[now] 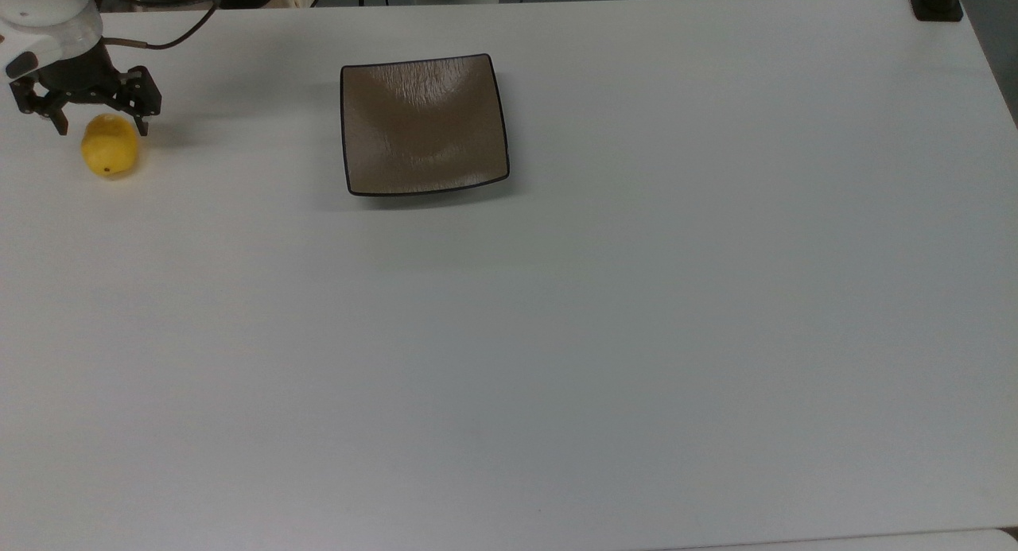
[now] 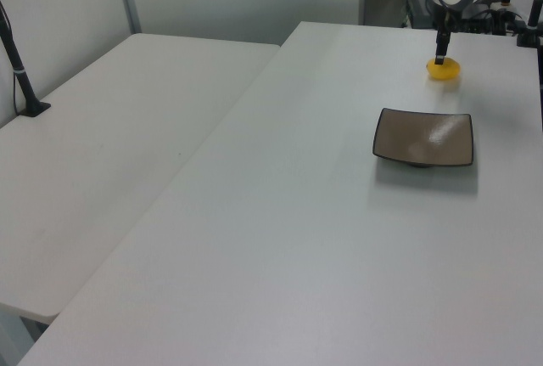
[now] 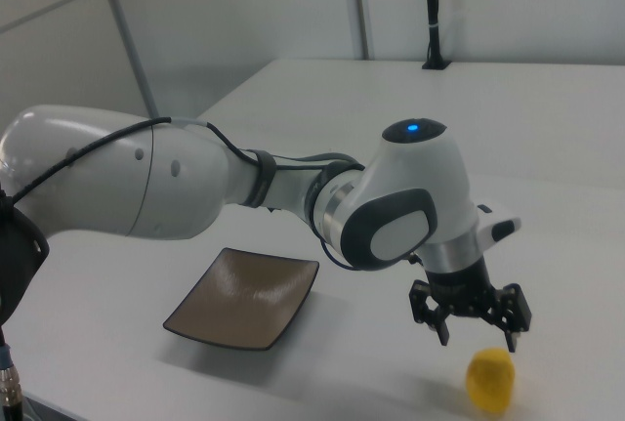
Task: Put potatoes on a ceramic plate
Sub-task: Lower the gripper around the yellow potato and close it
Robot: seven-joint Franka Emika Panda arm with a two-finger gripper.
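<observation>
The small bright-yellow oval potato (image 1: pixel 110 145) lies on the white table (image 1: pixel 557 336), well apart from the square glossy brown ceramic plate (image 1: pixel 423 124), at the top view's far left. My black two-finger pincer (image 1: pixel 101 125) hangs spread wide above it, fingers straddling its upper end. This is the reach step; next I judge I must descend and close.

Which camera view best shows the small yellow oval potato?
The top view: the small yellow oval potato lies whole, dark spot visible. The right view shows it near the frame's bottom; in the left view it sits small, far off.
</observation>
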